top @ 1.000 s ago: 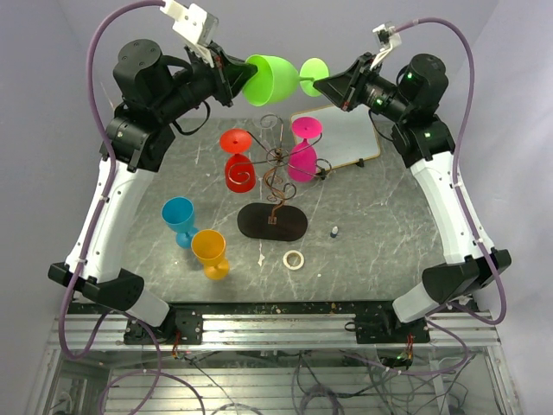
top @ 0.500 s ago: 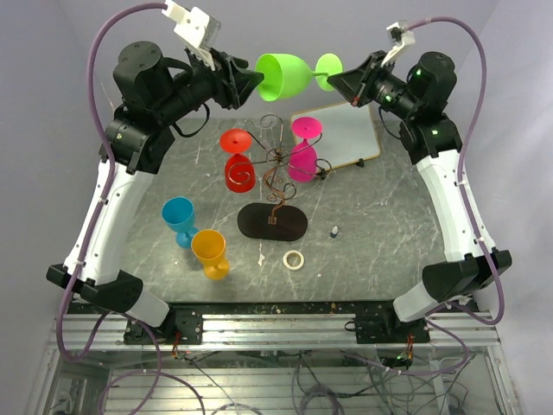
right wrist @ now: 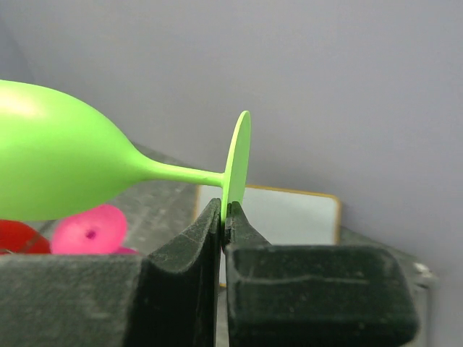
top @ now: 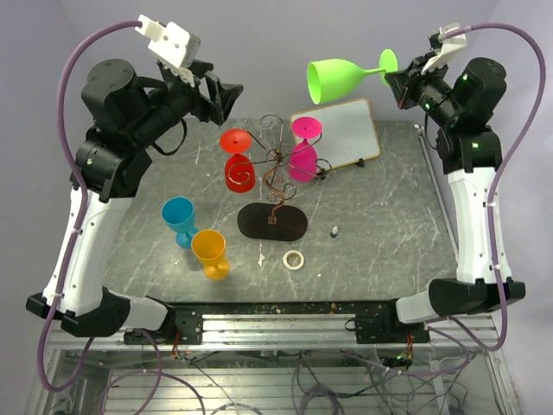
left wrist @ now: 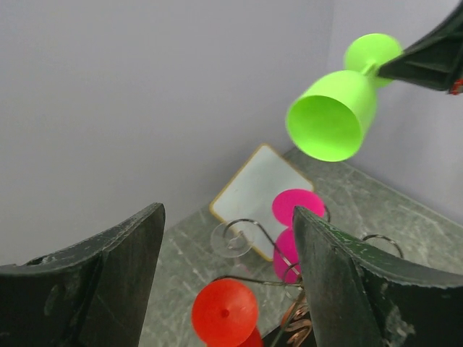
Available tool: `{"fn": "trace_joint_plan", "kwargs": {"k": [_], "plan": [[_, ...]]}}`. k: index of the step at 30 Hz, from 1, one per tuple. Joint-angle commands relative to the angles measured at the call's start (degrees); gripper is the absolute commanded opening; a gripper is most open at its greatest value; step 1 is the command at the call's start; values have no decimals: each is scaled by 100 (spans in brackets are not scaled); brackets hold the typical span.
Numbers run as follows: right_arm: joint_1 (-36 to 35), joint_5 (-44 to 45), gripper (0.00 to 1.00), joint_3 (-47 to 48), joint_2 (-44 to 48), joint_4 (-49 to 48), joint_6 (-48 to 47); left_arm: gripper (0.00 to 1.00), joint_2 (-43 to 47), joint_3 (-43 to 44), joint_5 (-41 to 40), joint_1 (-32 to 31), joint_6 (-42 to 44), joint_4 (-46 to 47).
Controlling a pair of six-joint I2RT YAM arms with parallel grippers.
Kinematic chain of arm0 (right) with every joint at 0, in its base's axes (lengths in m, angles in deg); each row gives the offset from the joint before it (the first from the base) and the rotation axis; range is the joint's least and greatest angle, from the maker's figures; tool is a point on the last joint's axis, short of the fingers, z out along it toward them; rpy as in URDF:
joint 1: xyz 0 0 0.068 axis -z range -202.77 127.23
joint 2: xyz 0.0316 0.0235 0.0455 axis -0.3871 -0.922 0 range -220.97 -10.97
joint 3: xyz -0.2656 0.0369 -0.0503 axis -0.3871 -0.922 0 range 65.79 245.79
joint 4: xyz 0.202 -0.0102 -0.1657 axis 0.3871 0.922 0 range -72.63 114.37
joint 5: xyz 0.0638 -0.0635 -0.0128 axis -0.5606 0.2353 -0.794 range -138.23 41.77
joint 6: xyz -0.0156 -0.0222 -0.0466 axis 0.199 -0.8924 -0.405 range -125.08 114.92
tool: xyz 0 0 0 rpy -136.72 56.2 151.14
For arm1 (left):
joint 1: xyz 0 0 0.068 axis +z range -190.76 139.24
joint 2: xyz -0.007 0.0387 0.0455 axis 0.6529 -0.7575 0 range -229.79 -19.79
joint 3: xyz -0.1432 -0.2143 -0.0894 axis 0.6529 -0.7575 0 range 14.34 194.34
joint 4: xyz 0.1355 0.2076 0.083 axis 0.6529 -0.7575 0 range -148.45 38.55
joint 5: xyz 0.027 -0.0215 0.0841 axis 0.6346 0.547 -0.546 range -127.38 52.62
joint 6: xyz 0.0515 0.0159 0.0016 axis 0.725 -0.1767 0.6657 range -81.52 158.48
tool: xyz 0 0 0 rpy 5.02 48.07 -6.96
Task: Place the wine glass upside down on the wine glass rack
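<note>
Right gripper (top: pixel 399 82): clamping narrowly on the foot disc of the green glass (top: pixel 339 79), holding it sideways high over the far edge of the table (top: pixel 389 216), stem roughly level, mouth pointing left.
Left gripper (top: pixel 220 97): gaping wide, gripping nothing, hovering well to the left of the green glass and facing its mouth.
Rack (top: pixel 275 173): standing mid-table, below the green glass and well apart from it; carrying a red glass (top: pixel 238 160) on its left side and a pink glass (top: pixel 302 151) on its right, both hanging upside down.
Board (top: pixel 337 131): lying behind the rack, to the right.
Blue glass (top: pixel 180 218) and orange glass (top: pixel 210 252): standing just beside each other, front left.
Tape ring (top: pixel 294 258): lying near the rack's front.
</note>
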Motion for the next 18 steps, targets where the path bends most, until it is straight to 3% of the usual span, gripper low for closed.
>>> {"fn": "trace_joint_plan", "kwargs": {"k": [1, 9, 18], "plan": [[-8, 752, 0, 135, 354, 866, -2053, 83, 224, -220, -679, 152, 411, -291], [-2, 1711, 0, -122, 651, 2059, -4579, 91, 568, -585, -1364, 700, 705, -532], [-11, 1568, 0, -787, 792, 2879, -6025, 100, 887, -1074, -1668, 1469, 729, -651]]}}
